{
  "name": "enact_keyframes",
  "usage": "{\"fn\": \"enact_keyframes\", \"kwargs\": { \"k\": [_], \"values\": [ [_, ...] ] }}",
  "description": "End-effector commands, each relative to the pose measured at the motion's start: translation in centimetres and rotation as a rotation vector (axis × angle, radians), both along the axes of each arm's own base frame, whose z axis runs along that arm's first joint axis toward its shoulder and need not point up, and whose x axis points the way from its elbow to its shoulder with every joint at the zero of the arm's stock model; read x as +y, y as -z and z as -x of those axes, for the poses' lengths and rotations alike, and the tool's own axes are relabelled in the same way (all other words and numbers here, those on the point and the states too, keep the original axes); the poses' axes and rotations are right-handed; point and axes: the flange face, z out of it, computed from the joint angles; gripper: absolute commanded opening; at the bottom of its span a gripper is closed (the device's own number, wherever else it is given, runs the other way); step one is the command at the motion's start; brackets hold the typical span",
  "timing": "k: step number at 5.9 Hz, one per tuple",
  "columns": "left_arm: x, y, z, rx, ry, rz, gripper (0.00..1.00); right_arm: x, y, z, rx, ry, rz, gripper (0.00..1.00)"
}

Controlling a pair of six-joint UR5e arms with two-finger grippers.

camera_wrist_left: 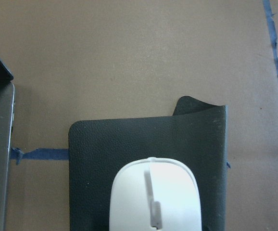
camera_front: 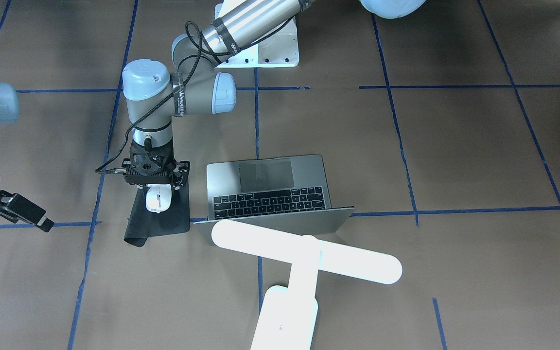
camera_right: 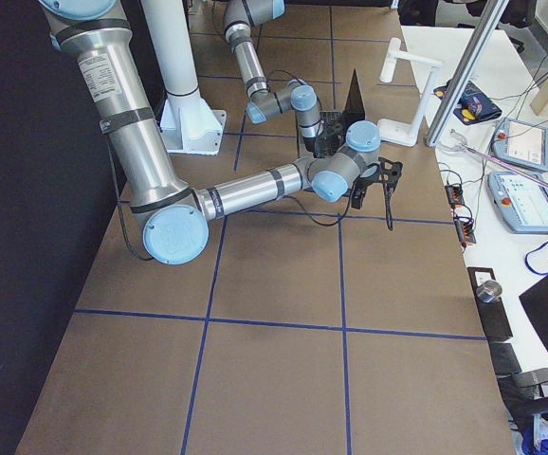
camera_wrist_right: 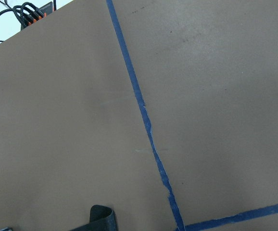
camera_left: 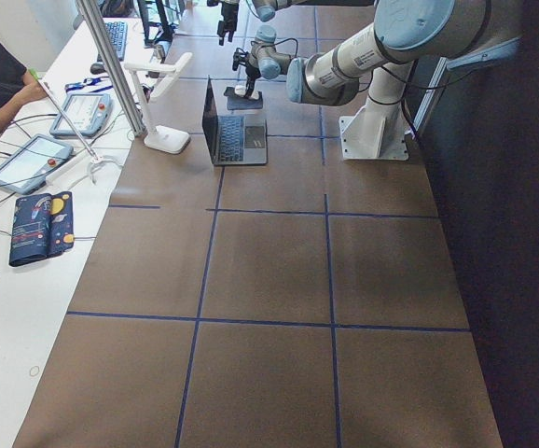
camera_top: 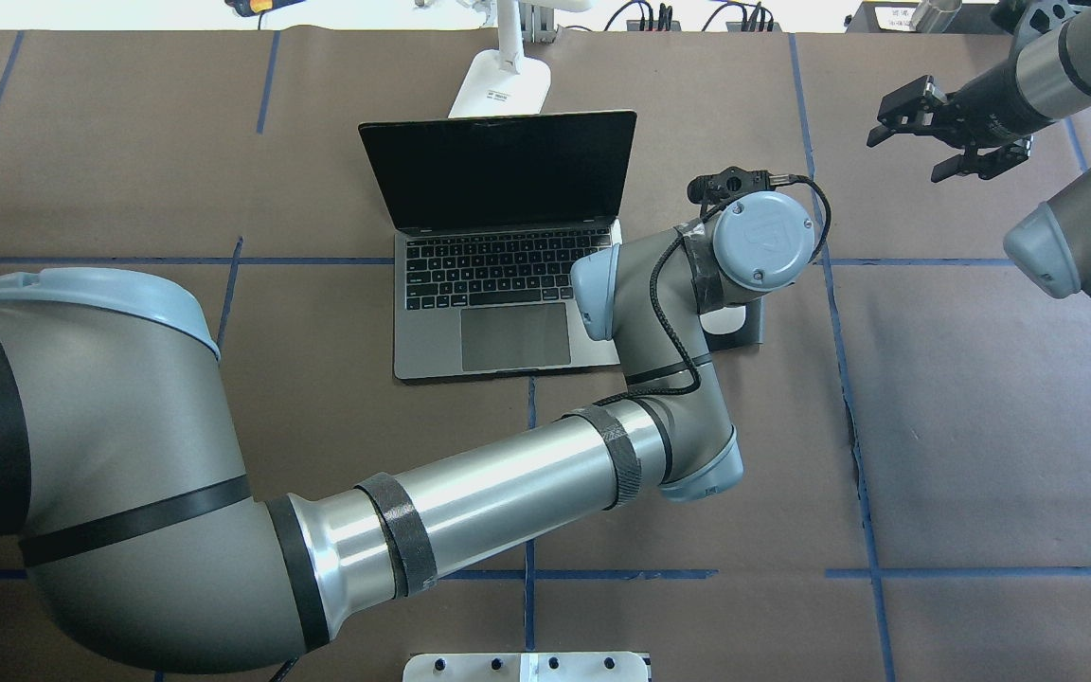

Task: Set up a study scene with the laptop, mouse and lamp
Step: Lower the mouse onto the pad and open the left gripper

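Observation:
The laptop (camera_front: 270,184) stands open in the middle of the table, also seen from overhead (camera_top: 498,284). The lit white lamp (camera_front: 304,253) stands behind its screen, base at the far edge (camera_top: 498,90). The white mouse (camera_front: 158,200) is just above a black mat (camera_front: 175,218) on the laptop's right-hand side; it fills the bottom of the left wrist view (camera_wrist_left: 153,197). My left gripper (camera_front: 158,187) reaches across and points straight down over the mouse's rear end, jaws close at its sides, opening to let it go. My right gripper (camera_top: 905,142) hovers open and empty, far right.
The mat's far outer corner (camera_wrist_left: 196,103) curls up off the table. The white bolted pedestal (camera_front: 275,53) is at the robot's edge. Blue tape lines cross the brown table. My left forearm (camera_top: 489,493) lies across the space in front of the laptop.

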Motion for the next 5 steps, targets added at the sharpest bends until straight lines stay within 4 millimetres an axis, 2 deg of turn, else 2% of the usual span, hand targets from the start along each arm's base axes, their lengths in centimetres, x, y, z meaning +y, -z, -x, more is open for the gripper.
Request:
{"fn": "enact_keyframes", "kwargs": {
  "k": [1,2,4,5],
  "values": [
    [-0.1,0.2,0.1,0.016,0.002,-0.007,0.84,0.7,0.6,-0.1,-0.024,0.016,0.005,1.0],
    [-0.3,0.2,0.3,0.018,0.005,-0.008,1.0,0.9,1.0,-0.1,-0.03,0.021,0.001,1.0],
    [-0.8,1.2,0.9,0.04,0.009,-0.013,1.0,1.1,1.5,-0.2,-0.045,0.034,0.0,1.0],
    [-1.1,3.1,2.1,0.078,0.014,-0.029,1.0,0.8,1.5,-1.3,-0.053,0.032,0.001,1.0]
  ]
}}
